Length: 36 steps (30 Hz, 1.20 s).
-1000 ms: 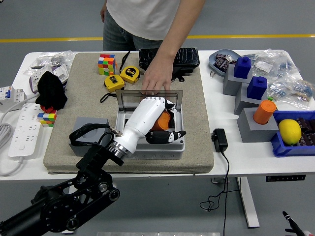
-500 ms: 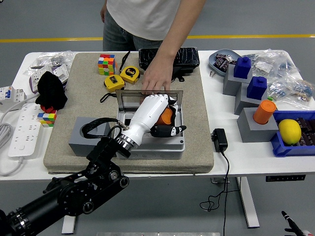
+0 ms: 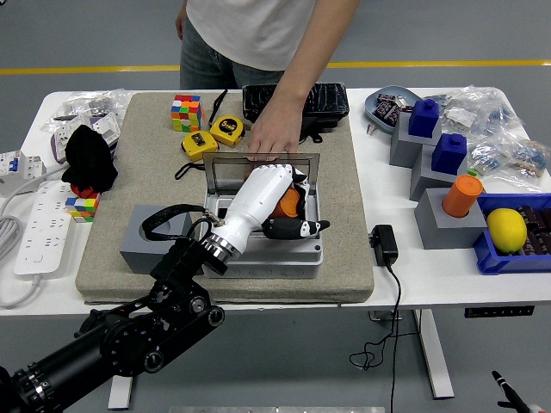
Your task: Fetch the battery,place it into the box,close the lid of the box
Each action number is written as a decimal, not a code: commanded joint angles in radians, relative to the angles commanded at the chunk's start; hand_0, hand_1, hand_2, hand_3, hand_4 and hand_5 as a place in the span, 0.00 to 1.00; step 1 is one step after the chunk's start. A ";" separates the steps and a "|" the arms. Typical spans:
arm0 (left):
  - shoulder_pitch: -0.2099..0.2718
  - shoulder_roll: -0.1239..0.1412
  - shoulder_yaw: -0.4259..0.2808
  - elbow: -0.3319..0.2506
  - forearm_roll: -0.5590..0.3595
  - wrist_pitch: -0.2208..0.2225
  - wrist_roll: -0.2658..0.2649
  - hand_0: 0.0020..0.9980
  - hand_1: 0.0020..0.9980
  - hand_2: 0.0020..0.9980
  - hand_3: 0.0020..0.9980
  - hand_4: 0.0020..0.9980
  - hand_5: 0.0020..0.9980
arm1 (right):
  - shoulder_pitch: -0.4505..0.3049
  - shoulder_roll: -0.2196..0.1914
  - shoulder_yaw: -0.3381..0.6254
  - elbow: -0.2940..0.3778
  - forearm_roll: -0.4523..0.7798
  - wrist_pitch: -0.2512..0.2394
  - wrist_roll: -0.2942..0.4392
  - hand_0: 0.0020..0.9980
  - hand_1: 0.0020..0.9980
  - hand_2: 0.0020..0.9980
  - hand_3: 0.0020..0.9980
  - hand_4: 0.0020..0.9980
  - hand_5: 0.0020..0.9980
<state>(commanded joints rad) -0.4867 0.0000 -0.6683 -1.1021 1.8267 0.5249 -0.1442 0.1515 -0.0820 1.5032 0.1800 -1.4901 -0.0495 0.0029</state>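
Note:
The grey box lies open in the middle of the beige mat. Its clear lid stands upright at the far side. A person's hand rests on the lid's top edge. My left hand, white with a black thumb, reaches into the box from the lower left. Its fingers are curled around the orange and black battery, held low inside the box. Only a small dark tip of my right arm shows at the bottom right corner.
A grey block sits left of the box. Two yellow tape measures, a colour cube and a black case lie behind it. A black charger and grey stands are to the right.
My left hand has moved a little farther into the box with the battery and its arm has shifted forward. The person's hand has stayed on the lid.

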 joint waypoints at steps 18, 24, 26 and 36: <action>-0.001 0.000 -0.032 0.000 0.018 -0.075 0.005 0.28 0.28 0.25 0.26 1.00 0.64 | -0.003 0.000 -0.001 0.000 0.004 0.001 0.000 0.95 0.84 0.76 0.79 1.00 1.00; -0.003 0.000 -0.039 -0.003 0.019 -0.087 0.007 0.36 0.53 0.52 0.53 1.00 0.65 | -0.002 0.000 -0.001 0.000 0.005 0.002 0.001 0.95 0.84 0.76 0.79 1.00 1.00; -0.003 0.000 -0.041 -0.004 0.022 -0.090 0.009 0.38 0.55 0.54 0.56 1.00 0.65 | -0.002 -0.001 0.000 0.000 0.005 0.002 0.000 0.95 0.84 0.76 0.79 1.00 1.00; 0.002 0.000 -0.045 -0.043 0.027 -0.091 0.009 0.38 0.53 0.52 0.55 1.00 0.67 | -0.004 -0.003 -0.002 0.000 0.007 0.003 0.000 0.95 0.84 0.76 0.79 1.00 1.00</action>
<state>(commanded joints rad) -0.4843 0.0000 -0.7138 -1.1453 1.8533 0.4335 -0.1350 0.1475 -0.0845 1.5008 0.1800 -1.4832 -0.0465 0.0028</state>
